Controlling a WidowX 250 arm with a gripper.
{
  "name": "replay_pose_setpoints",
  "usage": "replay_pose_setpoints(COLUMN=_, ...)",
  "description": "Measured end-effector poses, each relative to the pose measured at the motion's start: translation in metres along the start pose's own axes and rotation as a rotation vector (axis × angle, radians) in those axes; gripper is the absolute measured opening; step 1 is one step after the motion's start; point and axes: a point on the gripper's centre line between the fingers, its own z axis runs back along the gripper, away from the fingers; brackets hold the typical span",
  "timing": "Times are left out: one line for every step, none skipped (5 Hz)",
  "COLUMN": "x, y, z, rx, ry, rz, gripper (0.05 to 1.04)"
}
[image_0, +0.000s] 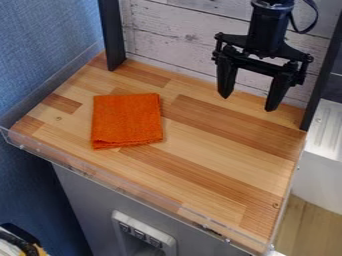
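Folded cloth (127, 120): bright orange, matte, roughly square in outline, lying flat. Surface shows a fine, fuzzy nap. Layered folds are visible along its lower edge, which runs slightly uneven; the upper corners are softly rounded.

Work surface (220, 165): wood in butcher-block pattern, strips of light and mid-brown grain, small round marks near the left and lower right corners. A clear, smooth plastic edging (120, 190) runs along the front. Behind stands a panel of whitewashed planks (180, 37) with worn grey patches, between dark upright posts (111, 35). A wall with a blue woven-look texture (47, 50) occupies the left of the frame. Below the surface, a grey cabinet front (87, 200) carries a power strip (143, 235) at the bottom of the frame.

Gripper (249, 103): black, angular, at the upper right of the frame, pointing down. Its two tapered fingers stand wide apart, with nothing held between them. The cloth lies left of centre in the frame, to the left of the gripper and lower in the picture, well apart from it.
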Motion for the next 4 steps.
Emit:
replay_pose_setpoints(x=-0.001, y=0.008, z=-0.003, rx=0.001, ry=0.012, rz=-0.068, gripper=0.998)
replay_pose_setpoints(x=0.004, y=0.034, z=-0.007, rx=-0.005, ry=0.004, rz=-0.156, gripper=0.998)
replay_pose_setpoints(x=0.005, y=0.053, z=-0.011, rx=-0.018, ry=-0.007, rz=-0.269, gripper=0.997)
replay_pose_setpoints(x=0.005, y=0.072, z=-0.015, rx=-0.033, ry=-0.018, rz=-0.355, gripper=0.998)
